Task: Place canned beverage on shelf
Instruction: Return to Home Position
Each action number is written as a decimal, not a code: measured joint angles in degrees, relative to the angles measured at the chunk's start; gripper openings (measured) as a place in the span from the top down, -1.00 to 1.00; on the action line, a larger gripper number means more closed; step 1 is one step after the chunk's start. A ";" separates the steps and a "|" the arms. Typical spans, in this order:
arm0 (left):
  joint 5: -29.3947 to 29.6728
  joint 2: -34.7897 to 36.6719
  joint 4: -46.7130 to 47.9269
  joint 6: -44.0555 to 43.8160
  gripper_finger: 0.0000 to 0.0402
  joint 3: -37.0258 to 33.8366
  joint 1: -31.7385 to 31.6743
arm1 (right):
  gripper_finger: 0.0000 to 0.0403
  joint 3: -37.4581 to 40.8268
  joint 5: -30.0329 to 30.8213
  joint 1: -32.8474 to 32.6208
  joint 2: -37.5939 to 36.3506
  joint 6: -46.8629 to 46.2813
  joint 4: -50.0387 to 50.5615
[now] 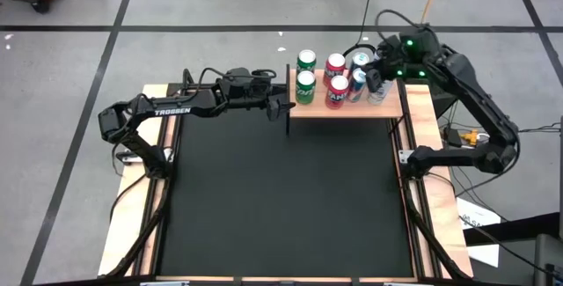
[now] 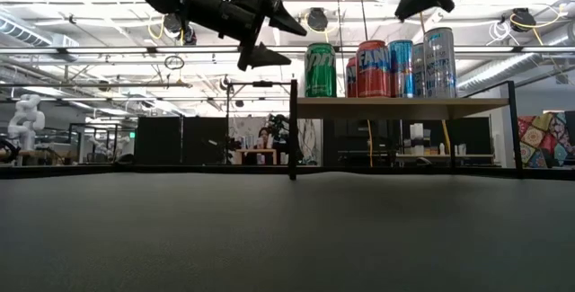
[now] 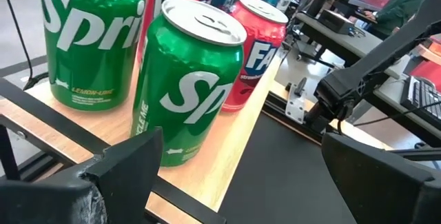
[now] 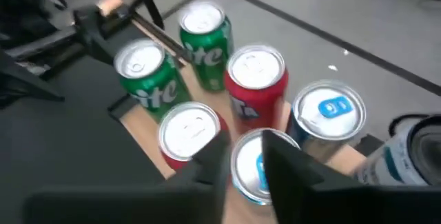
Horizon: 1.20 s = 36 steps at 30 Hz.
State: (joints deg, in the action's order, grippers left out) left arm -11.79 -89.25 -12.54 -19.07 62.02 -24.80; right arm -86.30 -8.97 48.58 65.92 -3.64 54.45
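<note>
Left arm: I reach it in from the left side of the bench (image 1: 281,207), stretched nearly level, with my left tool (image 1: 283,108) just beside the left end of the shelf (image 1: 374,110) and not touching it.
Left tool: fingers spread wide, holding nothing.
Right arm: I fold it up and over from the right side, with my right tool (image 1: 374,77) above the shelf's right end.
Right tool: fingers parted by a narrow gap, nothing gripped.
Cans: all stand upright on the shelf. From the left end there are green cans (image 1: 305,86), red cans (image 1: 336,94), blue cans (image 1: 356,84), then a tall white-blue can (image 2: 438,61) at the right end.
High view only: the cans stand in pairs, one behind the other.
Low view only: both tools hang well above the bench, and my right tool is clear above the can tops.
Left wrist view only: the green labels up close, and a person (image 3: 403,0) in the room beyond.
Right wrist view only: the silver lids seen from above, with a blue can's lid showing through the gap between my fingers.
</note>
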 joint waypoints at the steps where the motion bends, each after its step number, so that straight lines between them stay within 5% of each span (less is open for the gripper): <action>1: 0.00 0.00 0.12 0.00 -0.97 0.00 0.00 | 0.75 0.00 0.35 0.00 0.57 0.09 0.41; 5: 0.00 0.00 2.00 0.06 -0.97 0.00 0.04 | 0.97 0.13 1.33 0.00 2.03 1.59 1.45; 36: -1.47 0.00 2.80 2.95 -0.97 0.00 -2.27 | 1.00 0.04 -0.12 -1.26 4.47 5.86 9.25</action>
State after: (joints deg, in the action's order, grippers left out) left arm -13.26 -89.25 -9.74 -16.12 62.02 -27.07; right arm -86.26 -9.08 47.32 70.39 2.22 63.70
